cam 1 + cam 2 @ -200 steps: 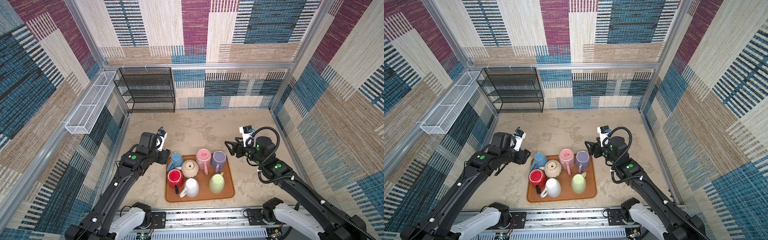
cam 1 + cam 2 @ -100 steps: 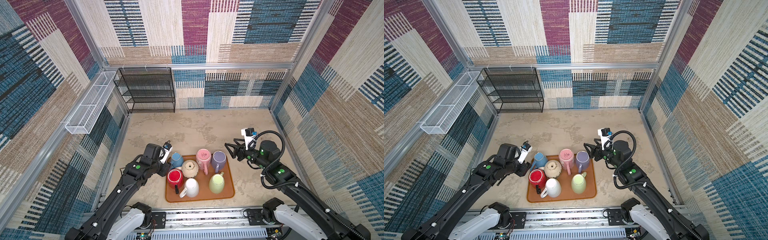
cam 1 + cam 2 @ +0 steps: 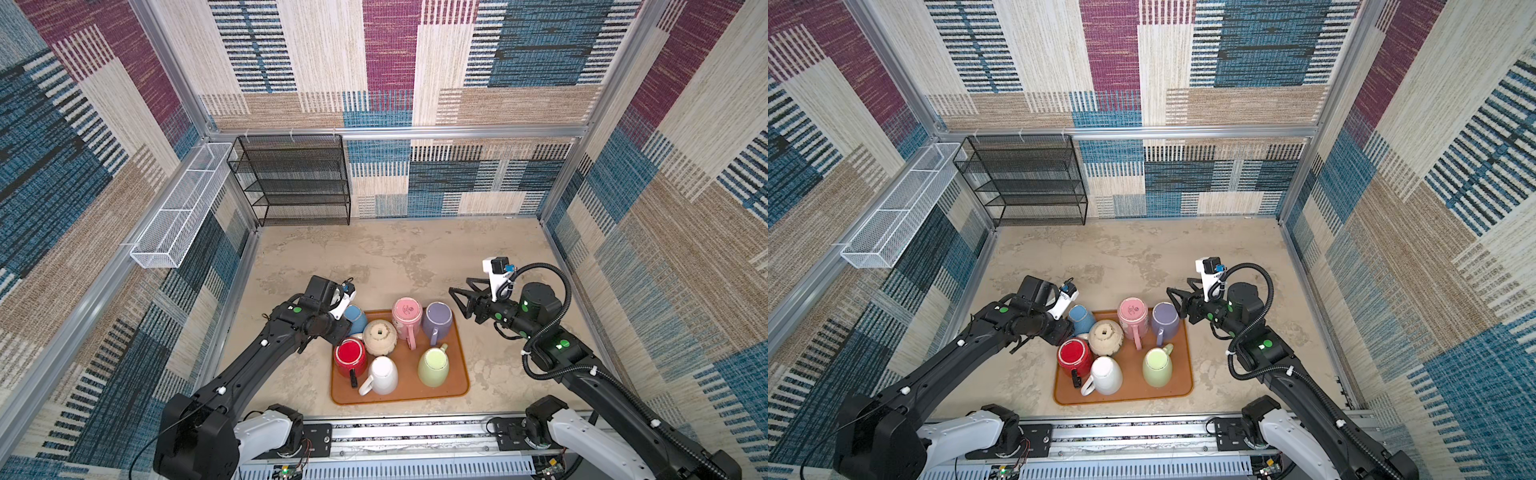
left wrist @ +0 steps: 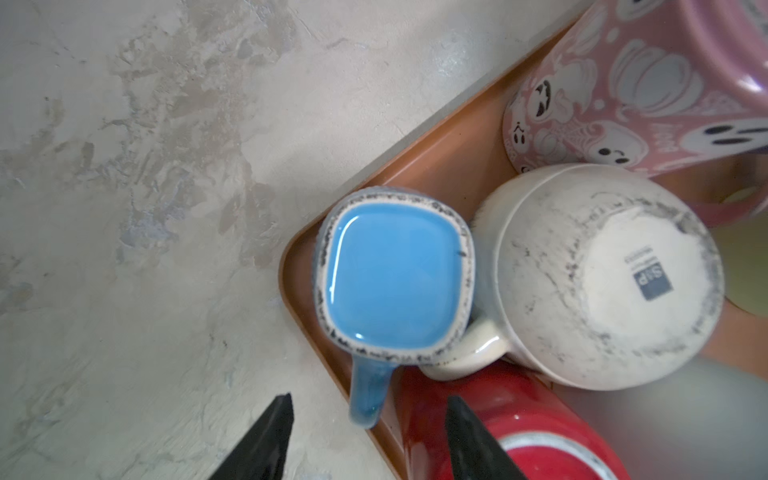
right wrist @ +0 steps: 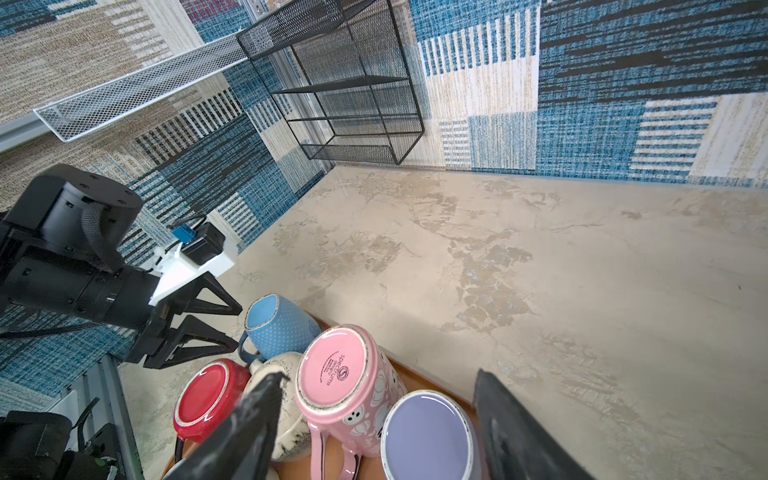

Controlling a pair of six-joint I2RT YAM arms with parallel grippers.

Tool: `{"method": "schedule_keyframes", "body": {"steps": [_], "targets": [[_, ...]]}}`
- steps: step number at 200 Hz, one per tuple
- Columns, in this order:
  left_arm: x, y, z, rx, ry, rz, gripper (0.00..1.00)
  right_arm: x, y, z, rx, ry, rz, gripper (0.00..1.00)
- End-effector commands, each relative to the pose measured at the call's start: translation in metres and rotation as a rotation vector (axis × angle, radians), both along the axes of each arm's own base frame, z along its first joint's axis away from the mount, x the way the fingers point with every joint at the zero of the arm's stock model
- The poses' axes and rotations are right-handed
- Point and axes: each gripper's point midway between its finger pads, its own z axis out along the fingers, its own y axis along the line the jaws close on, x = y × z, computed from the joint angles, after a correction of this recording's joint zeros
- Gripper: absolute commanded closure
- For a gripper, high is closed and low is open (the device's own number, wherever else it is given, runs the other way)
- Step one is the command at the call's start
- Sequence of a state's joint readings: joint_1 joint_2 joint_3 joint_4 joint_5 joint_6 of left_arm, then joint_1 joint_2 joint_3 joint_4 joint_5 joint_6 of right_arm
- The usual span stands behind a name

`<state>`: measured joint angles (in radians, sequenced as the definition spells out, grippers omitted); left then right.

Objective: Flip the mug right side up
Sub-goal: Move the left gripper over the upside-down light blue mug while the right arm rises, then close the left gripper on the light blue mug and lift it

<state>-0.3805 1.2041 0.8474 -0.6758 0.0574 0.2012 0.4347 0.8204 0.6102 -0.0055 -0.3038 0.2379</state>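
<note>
— At the far left corner of the shallow orange plastic tray (image 3: 455,388), what stands there?

— A squarish sky-blue ceramic mug (image 4: 392,274), base up. Its handle reaches out to the tray's rim, toward the left gripper (image 4: 369,398).

— Does the claw have it?

— No. Its black jaws are spread, and the handle's end lies roughly between the two tips. I see no contact, though that edge of the left wrist view is too blurred to be sure.

— And the neighbours?

— A round cream speckled stoneware mug (image 4: 582,270) touches the blue mug's side, also base up. A tall pink ghost-printed mug (image 5: 332,374), a lilac glazed mug (image 5: 428,432) and a glossy red mug (image 3: 350,354) show their bases too. A plain white mug (image 3: 384,374) and a pale green mug (image 3: 433,365) stand on the tray's near half.

— The right gripper (image 3: 458,302)?

— Released as well. Its jaws are wide and grasp nothing. It hangs beside the lilac mug, near the tray's far right corner, above the mottled beige tabletop (image 3: 395,257).
</note>
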Motion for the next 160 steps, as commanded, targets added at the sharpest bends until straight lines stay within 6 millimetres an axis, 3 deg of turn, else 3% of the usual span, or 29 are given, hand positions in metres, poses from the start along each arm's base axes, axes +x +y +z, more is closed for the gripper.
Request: {"method": "schedule_keyframes", "body": {"steps": [1,68,160], "targets": [[0.005,-0.006,0.001,-0.015,0.001,-0.019,0.37,0.002,0.000,0.008,0.023,-0.026,-0.007,0.25],[0.010,-0.010,-0.012,-0.009,0.058,-0.015,0.41,0.002,0.000,0.007,0.023,-0.022,-0.008,0.25],[0.014,-0.015,-0.028,-0.004,0.123,-0.012,0.60,0.003,0.000,0.005,0.017,-0.014,-0.012,0.26]]}}
